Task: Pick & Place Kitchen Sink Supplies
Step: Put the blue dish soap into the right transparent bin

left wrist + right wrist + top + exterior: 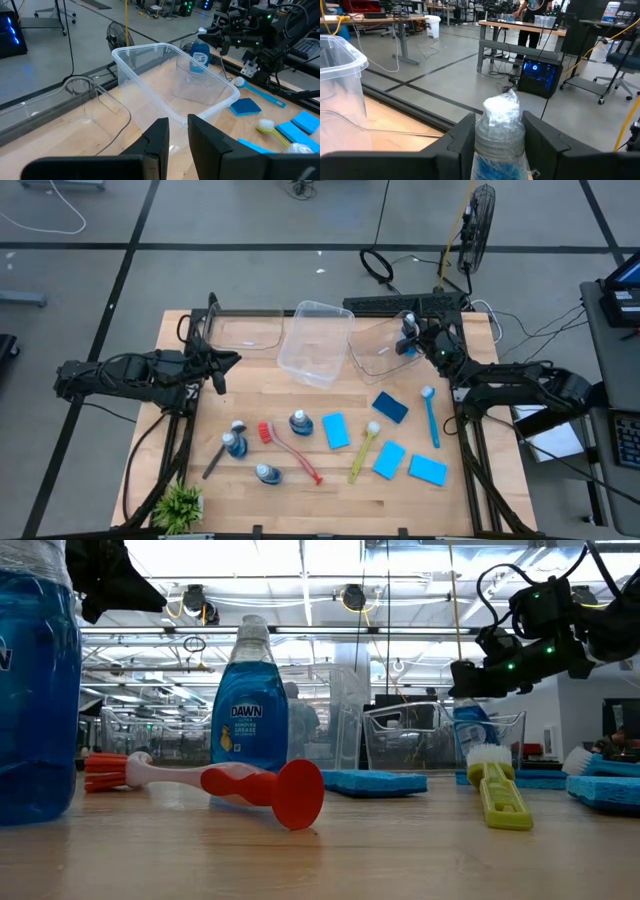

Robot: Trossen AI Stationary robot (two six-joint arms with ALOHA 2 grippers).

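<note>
Clear plastic bottle of blue liquid (pixel 499 142) stands upright, cap up, between the jaws of the right gripper (pixel 408 338), which clamp its neck above the clear rectangular bin (pixel 385 348) at the wooden table's (pixel 330 495) two o'clock edge. Open floor lies just past that edge. The left gripper (pixel 178 135) hovers near ten o'clock by another clear bin (pixel 238 329), jaws narrow with nothing between them. Toward six o'clock the red long-handled brush (pixel 290 450) lies with its long axis running ten to four, bristles at ten. The blue long-handled brush (pixel 431 416) near three lies twelve to six, head at twelve.
</note>
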